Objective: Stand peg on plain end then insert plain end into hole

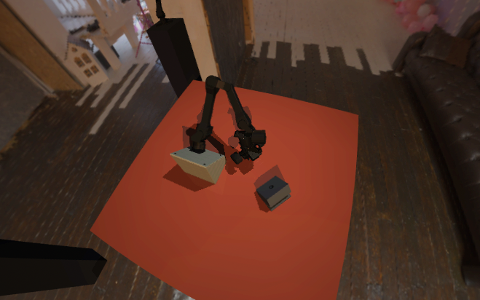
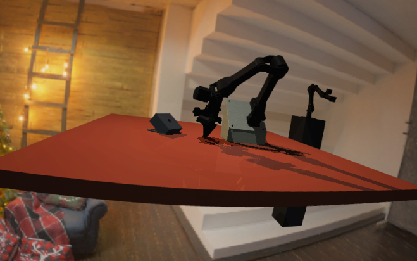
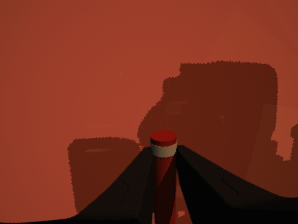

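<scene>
The claw [image 3: 164,183] is clamped on the red peg [image 3: 162,176], its two dark fingers pressing the shaft from either side just below the white band [image 3: 164,151]. In the wrist view the banded end points towards the camera, with the red cap above the band standing clear of the fingertips. The exterior view shows the claw [image 2: 207,128] pointing down, low over the red surface [image 2: 138,161]; the peg itself is too small to make out there. Whether it has left the surface cannot be told.

The step in hand appears to be the first pickup, leading to standing the peg on its plain end. To do it well, the grip should stay firm and centred so the shaft does not swivel between the pads. The lift should be gentle, then the wrist should turn until the plain end faces straight down and the banded end is on top. Lowering should be slow, with the plain end meeting the surface flat before the fingers part, since a slim peg set down tilted will probably topple. A spot well apart from the arm's pale base block [image 1: 198,164] and the dark sloped panel [image 1: 273,191] with its hole [image 1: 271,186] leaves room for regrasping.
</scene>
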Controlling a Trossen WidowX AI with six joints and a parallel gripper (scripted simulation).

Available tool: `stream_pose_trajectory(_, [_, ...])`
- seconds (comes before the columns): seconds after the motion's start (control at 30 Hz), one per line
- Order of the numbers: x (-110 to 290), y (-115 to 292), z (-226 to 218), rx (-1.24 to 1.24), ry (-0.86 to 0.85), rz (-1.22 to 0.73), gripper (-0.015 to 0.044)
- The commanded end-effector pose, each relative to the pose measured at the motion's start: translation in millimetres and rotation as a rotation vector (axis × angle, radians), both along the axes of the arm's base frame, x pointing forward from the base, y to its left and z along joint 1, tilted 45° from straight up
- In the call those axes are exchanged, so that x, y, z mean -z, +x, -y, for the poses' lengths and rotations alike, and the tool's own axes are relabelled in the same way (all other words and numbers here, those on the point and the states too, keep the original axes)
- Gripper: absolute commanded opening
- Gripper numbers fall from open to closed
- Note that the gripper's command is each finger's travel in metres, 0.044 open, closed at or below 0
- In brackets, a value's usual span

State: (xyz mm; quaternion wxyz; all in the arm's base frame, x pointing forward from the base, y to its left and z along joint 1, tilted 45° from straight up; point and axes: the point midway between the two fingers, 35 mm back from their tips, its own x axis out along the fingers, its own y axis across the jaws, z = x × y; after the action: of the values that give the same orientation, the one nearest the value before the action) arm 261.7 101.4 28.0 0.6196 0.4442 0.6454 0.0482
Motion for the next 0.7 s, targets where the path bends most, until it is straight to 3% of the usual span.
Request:
stream_pose_trajectory(0.0, [-1, -3, 2, 0.027, -0.022, 0.018, 0.005])
stream_pose_trajectory(0.67, [-11, -11, 5, 0.134, -0.112, 0.121, 0.005])
